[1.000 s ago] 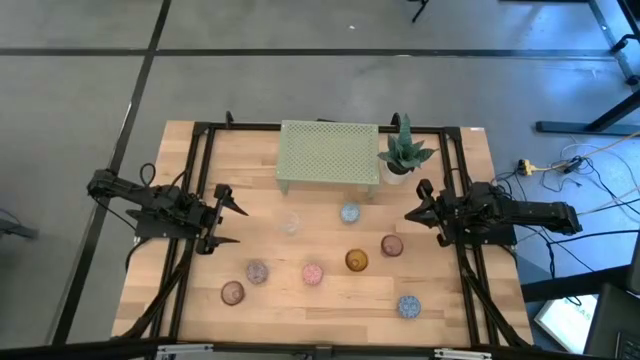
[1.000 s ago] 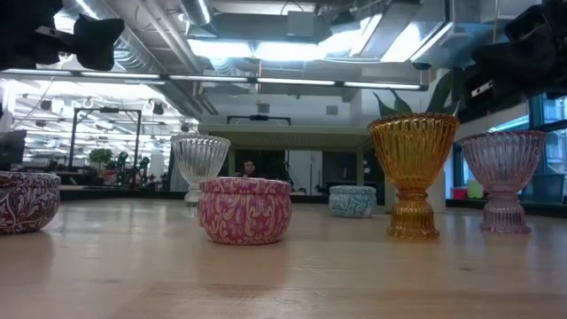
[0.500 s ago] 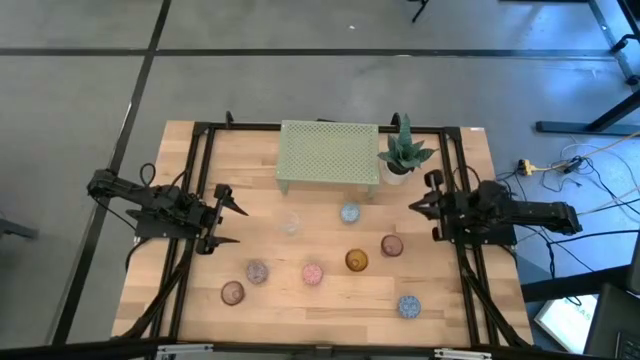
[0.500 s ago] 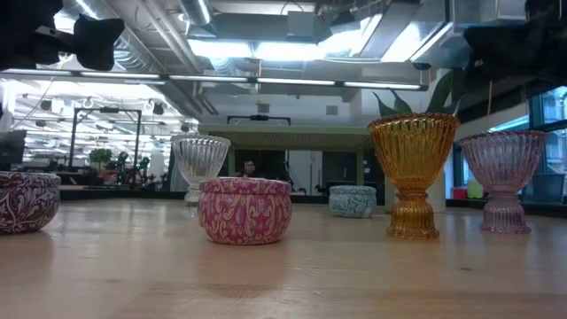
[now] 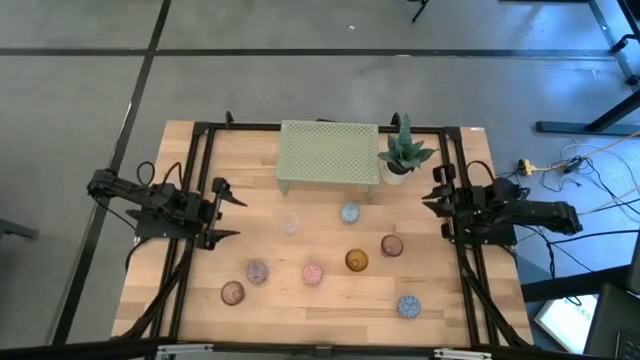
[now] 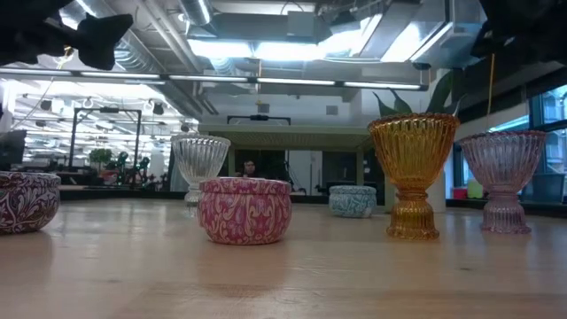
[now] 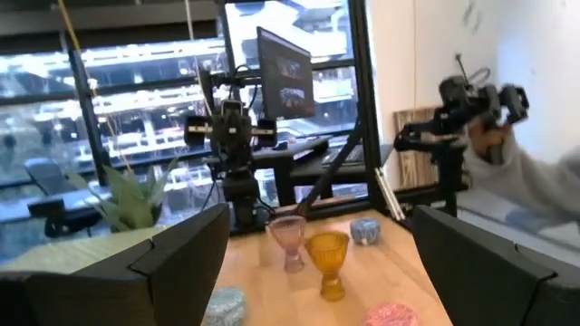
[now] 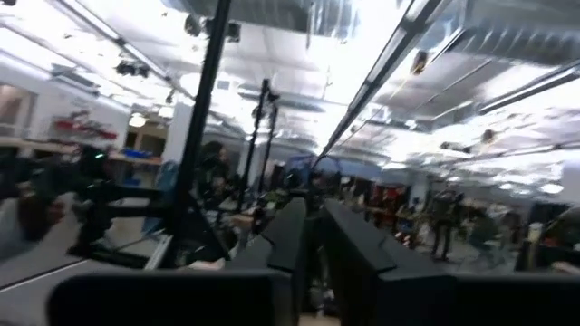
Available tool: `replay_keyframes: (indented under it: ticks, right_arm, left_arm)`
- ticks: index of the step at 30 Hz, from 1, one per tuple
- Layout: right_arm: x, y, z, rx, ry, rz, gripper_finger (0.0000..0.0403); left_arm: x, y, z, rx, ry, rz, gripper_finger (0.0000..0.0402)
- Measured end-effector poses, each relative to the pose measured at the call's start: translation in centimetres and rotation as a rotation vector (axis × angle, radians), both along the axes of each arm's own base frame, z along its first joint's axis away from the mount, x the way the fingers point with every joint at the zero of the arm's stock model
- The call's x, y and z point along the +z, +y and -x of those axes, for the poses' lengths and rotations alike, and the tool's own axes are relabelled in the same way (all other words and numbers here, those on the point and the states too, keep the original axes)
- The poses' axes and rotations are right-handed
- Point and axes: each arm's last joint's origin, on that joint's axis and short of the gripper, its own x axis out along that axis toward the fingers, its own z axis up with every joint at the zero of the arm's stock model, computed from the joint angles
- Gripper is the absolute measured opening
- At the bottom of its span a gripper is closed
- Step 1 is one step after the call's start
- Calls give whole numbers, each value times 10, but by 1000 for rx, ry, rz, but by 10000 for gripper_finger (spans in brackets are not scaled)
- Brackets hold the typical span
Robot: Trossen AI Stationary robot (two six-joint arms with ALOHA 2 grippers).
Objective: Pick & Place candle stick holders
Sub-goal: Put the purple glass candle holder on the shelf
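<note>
Glass is our worry: the small round candle stick holders [image 5: 349,212] scattered over the middle and near half of the wooden table [image 5: 470,330] look light, rigid, slick and breakable — we would pinch a rim wall or the ribbed amber goblet [image 6: 413,173] at its stem. Left gripper [image 5: 220,209] waits spread wide at the left edge; right gripper [image 5: 432,190] hangs at the right edge, fingers nearly together, empty.

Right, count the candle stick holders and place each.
8: clear holder and light blue holder by the green stand; mauve holder, amber holder, pink holder, purplish holder midway; brown holder, deep blue holder nearest the bottom edge. None looks hidden.
</note>
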Motion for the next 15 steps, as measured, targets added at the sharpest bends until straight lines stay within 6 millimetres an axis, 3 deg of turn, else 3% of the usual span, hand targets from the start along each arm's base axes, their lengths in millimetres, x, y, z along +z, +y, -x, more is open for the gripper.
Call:
replay_keyframes:
  ticks: [9,15]
  right_arm:
    - [-11,1,-11,82,214,-117,163]
    - [-14,1,-22,103,278,-192,184]
  left_arm:
    - [14,8,4,257,-139,-44,343]
    - [20,9,7,275,-198,-15,342]
